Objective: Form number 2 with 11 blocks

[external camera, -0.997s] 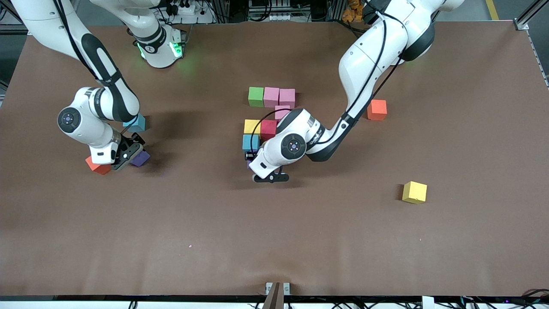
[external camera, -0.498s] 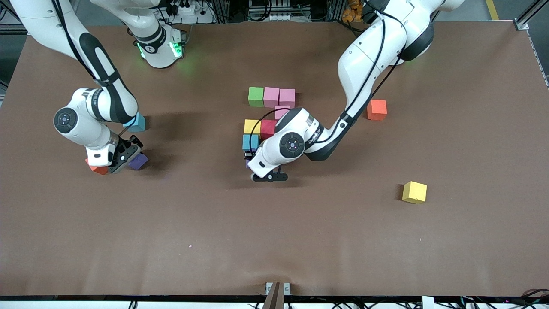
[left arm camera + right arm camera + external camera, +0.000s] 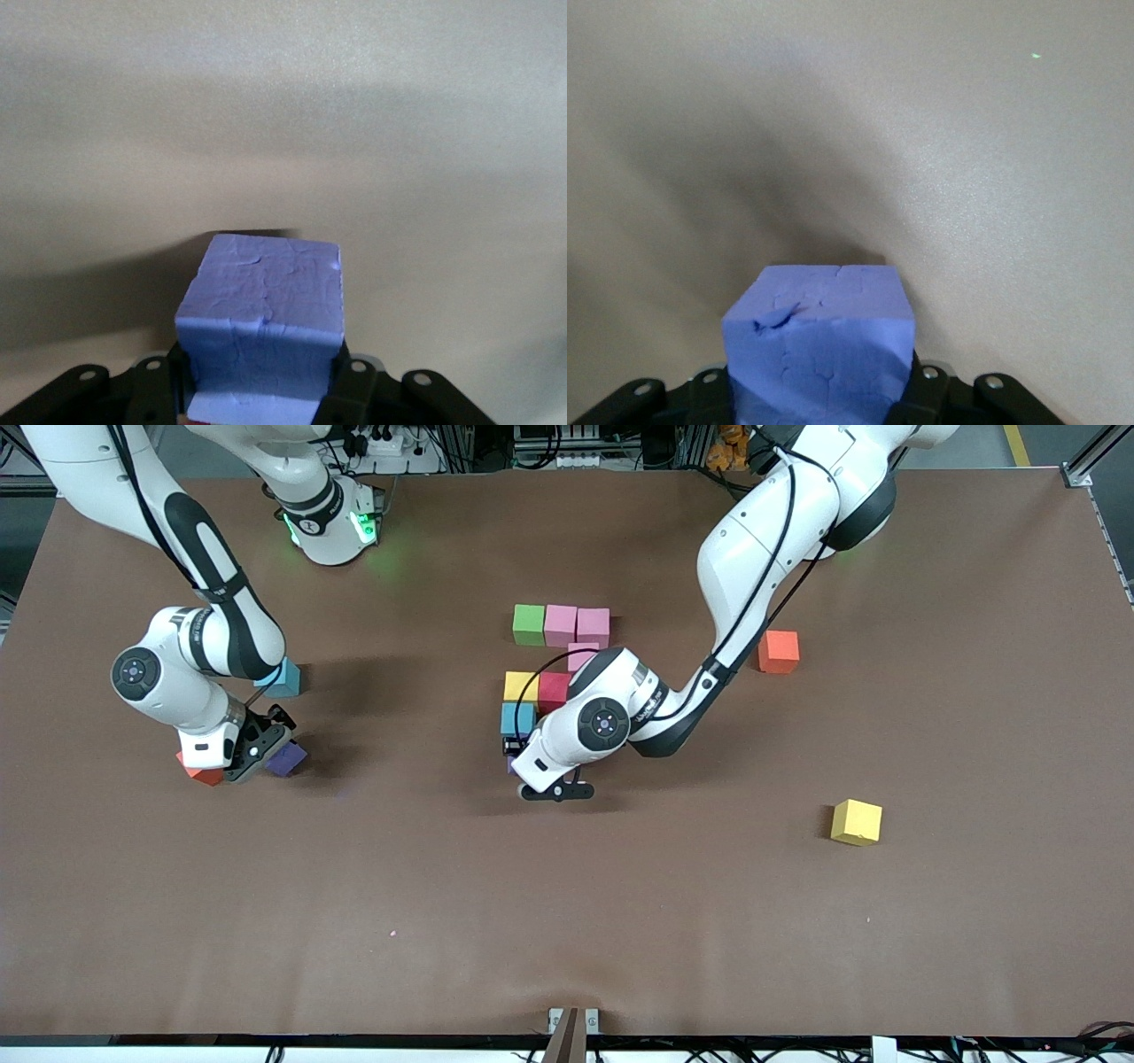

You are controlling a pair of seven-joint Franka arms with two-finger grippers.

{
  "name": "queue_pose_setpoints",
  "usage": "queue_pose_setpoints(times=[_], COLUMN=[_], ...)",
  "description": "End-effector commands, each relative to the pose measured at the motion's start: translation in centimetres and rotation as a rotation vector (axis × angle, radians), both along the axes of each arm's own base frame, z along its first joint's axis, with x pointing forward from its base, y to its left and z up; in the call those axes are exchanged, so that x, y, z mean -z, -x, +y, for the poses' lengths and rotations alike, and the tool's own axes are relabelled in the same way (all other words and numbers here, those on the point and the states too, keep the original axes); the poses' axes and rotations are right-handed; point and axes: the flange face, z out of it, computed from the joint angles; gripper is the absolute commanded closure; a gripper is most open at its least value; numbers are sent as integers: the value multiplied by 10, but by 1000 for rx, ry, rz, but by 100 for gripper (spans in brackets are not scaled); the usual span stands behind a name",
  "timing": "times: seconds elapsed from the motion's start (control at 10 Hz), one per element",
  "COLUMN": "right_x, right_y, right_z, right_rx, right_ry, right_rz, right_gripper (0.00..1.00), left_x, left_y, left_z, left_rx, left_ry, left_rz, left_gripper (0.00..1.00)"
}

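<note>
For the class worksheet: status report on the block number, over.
Left gripper shut on purple block, by light blue block of unfinished 2. Right gripper shut on second purple block. Orange block, yellow block loose.

Even overhead light, soft arm shadows on table (image 3: 567, 921); wrist views washed out, slightly soft

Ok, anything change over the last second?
The right gripper edged toward the right arm's end of the table, its purple block shifting slightly with it, jaws shut on it. The left gripper, shut on another purple block, barely moved. Everything else stayed put.
</note>
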Motion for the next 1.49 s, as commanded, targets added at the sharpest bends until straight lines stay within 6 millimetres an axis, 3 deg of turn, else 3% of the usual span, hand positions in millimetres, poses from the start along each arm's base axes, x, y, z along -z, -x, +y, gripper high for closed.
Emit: queue_pose_setpoints(times=[0.0, 0.5, 0.7, 1.1, 1.4], right_x=[-4, -4, -3, -7, -8], right_y=[-3, -3, -3, -3, -4], right_z=[1, 1, 0, 4, 4], right_rx=[-16, -18, -16, -21, -21], right_ry=[-5, -7, -6, -7, -7], right_rz=[-5, -2, -7, -7, -7], right_gripper=[64, 64, 64, 64, 64], left_x=[1, 5, 4, -5, -55], left_y=[1, 6, 5, 5, 1], left_z=[-6, -8, -8, -10, -9], left_rx=[-3, 3, 6, 5, 12], left_ry=[20, 13, 12, 19, 24], left_rz=[-9, -4, -7, -16, -27], left_gripper=[57, 48, 0, 0, 0])
